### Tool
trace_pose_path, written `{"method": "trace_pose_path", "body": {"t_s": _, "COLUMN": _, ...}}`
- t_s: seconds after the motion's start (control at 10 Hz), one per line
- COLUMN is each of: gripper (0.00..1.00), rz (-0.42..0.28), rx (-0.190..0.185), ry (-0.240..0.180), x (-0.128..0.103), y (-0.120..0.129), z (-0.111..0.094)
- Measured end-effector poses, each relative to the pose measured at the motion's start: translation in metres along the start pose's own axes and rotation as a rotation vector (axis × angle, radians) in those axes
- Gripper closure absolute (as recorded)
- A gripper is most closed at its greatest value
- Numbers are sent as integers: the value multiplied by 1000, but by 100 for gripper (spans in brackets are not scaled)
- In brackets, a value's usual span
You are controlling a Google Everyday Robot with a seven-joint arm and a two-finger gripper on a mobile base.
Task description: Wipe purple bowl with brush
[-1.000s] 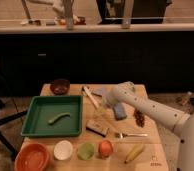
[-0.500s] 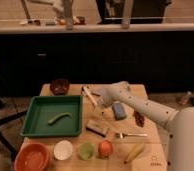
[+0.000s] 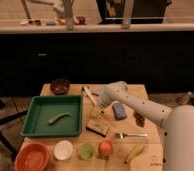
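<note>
**Pincer at the brush, purple bowl at the back left corner**

The pincer (image 3: pixel 103 98) sits at the end of the white arm, low over the back middle of the pale wooden worktop (image 3: pixel 138 90). It is right at the near end of the long slim brush with the white handle (image 3: pixel 90 95). It is open, but whether it touches the brush cannot be told.

The brush lies flat and slanted, its far end pointing toward the back edge. Just beside the pincer, toward the right edge, lies a small blue-grey rectangular block (image 3: pixel 119 111), with a small dark brownish object (image 3: pixel 139 119) further right, partly under the arm. Nearer the front lies a flat tan rectangular piece (image 3: pixel 98 128), and a metal fork (image 3: pixel 130 134) rests to its right.

The small round dark maroon-purple bowl (image 3: pixel 60 86) stands upright at the back left corner, apart from the brush. In front of it, a green rectangular tray (image 3: pixel 52 135) fills the left side and holds a curved green item (image 3: pixel 59 118).

Along the front edge, from the left corner, stand a larger orange bowl (image 3: pixel 32 158), a small white bowl (image 3: pixel 63 150), a round pale green object (image 3: pixel 86 150), an orange round fruit (image 3: pixel 105 148) and a yellow banana (image 3: pixel 135 152).
</note>
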Motion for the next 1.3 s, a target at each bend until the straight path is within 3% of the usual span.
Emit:
{"method": "trace_pose_path", "body": {"t_s": 0.4, "gripper": 74, "rz": 0, "rx": -6, "ry": -4, "x": -1, "y": 0, "z": 0}}
{"method": "trace_pose_path", "body": {"t_s": 0.7, "gripper": 99, "rz": -3, "rx": -7, "ry": 0, "x": 0, "y": 0, "z": 1}}
{"method": "trace_pose_path", "body": {"t_s": 1.0, "gripper": 100, "rz": -6, "rx": -7, "ry": 1, "x": -1, "y": 1, "z": 1}}
{"method": "trace_pose_path", "body": {"t_s": 1.3, "gripper": 100, "rz": -28, "rx": 19, "ry": -27, "x": -13, "y": -2, "z": -21}}
